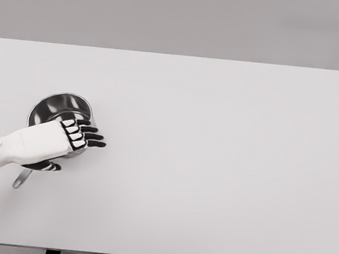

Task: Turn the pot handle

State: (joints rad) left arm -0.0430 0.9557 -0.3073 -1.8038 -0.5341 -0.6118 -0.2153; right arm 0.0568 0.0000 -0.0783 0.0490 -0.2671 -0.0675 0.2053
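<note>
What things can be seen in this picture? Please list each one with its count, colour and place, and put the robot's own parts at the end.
pot: one, shiny metal, on the left part of the table, partly covered by the hand.
pot handle: one, metal, sticking out from under the arm toward the lower left.
table: one, white, filling most of the view; two dark legs show at the bottom edge.
left hand: one, white with black fingers, coming in from the left edge, over the near side of the pot, fingers extended; whether it touches the pot cannot be told.
right hand: not in view.
</note>
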